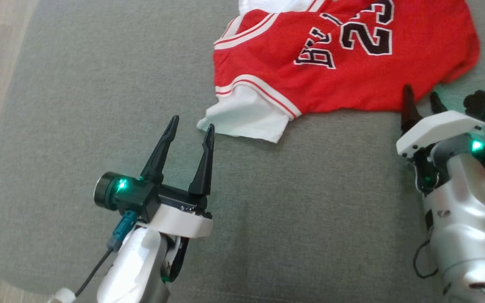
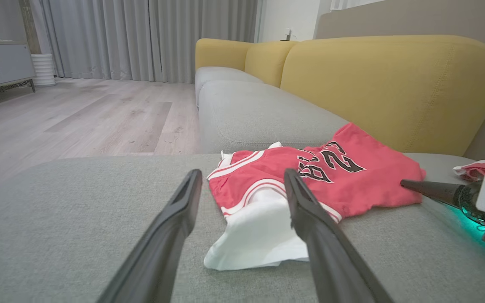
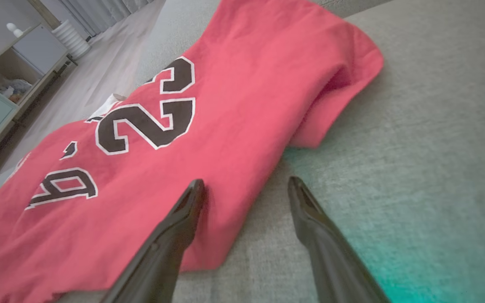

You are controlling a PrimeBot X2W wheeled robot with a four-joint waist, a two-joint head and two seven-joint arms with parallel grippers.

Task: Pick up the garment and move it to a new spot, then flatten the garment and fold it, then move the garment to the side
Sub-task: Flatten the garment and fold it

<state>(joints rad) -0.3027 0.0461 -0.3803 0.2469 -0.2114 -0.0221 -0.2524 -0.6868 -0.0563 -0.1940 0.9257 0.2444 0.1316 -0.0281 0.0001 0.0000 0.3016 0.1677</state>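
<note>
The garment (image 1: pixel 343 63) is a red jersey with black number 23, white trim and a white sleeve; it lies crumpled on the grey sofa seat. My left gripper (image 1: pixel 191 126) is open just short of the white sleeve (image 2: pixel 259 231), which shows between its fingers (image 2: pixel 171 219). At the jersey's near right edge my right gripper (image 1: pixel 421 103) stands open. In the right wrist view the garment (image 3: pixel 183 139) lies under the left fingertip (image 3: pixel 190 202), while the other finger is over bare cushion.
The grey seat cushion (image 1: pixel 99 126) spreads wide to the left and front. Yellow backrests (image 2: pixel 385 84) rise behind it. Wooden floor (image 2: pixel 78 118) lies beyond the seat's edge, with a cabinet (image 2: pixel 6 63) and curtains farther off. A small red and white cloth (image 2: pixel 472 169) lies at the far right.
</note>
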